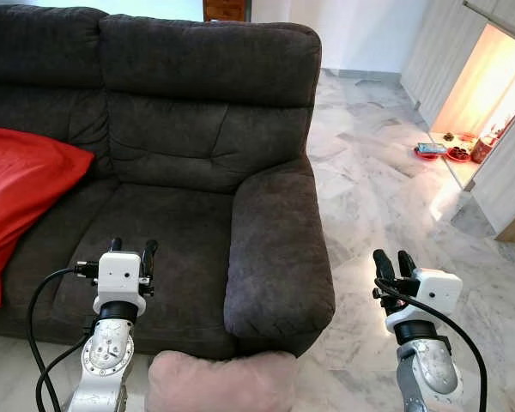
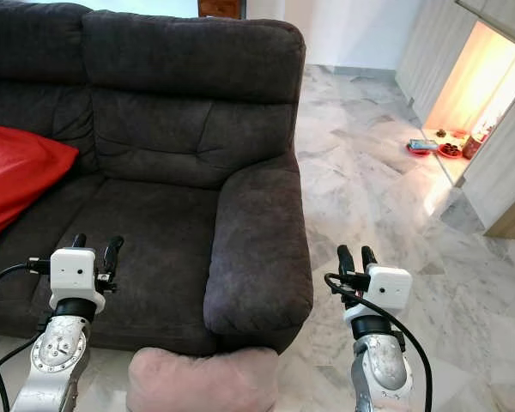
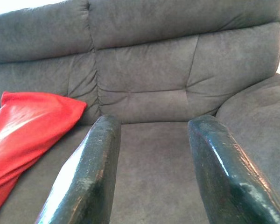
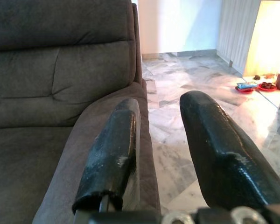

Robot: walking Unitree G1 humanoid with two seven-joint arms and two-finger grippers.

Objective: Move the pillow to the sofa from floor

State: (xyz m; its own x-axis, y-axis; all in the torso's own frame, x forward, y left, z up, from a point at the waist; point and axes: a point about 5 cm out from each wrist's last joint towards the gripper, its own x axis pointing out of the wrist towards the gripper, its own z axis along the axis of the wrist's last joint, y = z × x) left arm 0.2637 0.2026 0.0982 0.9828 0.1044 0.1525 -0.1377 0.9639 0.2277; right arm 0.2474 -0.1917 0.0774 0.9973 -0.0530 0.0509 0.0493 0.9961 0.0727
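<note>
i find the task not started: the pink pillow [image 1: 221, 383] lies on the floor [image 1: 369, 206], touching the sofa [image 1: 197, 146] front below the armrest. my left gripper [image 1: 132, 249] hovers over the seat, fingers spread and empty; my right gripper [image 1: 394, 263] likewise (over bare floor). grasp, lift and placement remain. no legible writing or brands found.

Left gripper [image 1: 132, 246] and right gripper [image 1: 394, 260] both raised forward, jaws parted
</note>
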